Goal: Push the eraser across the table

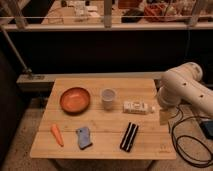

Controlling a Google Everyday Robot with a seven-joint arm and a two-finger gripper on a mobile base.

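Note:
The eraser (129, 136), a flat black oblong block with a pale stripe along its middle, lies near the front edge of the light wooden table (107, 123), right of centre. My white arm (180, 89) hangs over the table's right edge. The gripper (163, 118) points down at that edge, to the right of the eraser and a little behind it, apart from it.
On the table are an orange bowl (75, 99), a white cup (108, 97) and a white printed bottle (136, 106). A carrot (57, 134) and a blue-grey spongy block (83, 137) lie at the front left. Cables (191, 141) run on the floor at the right.

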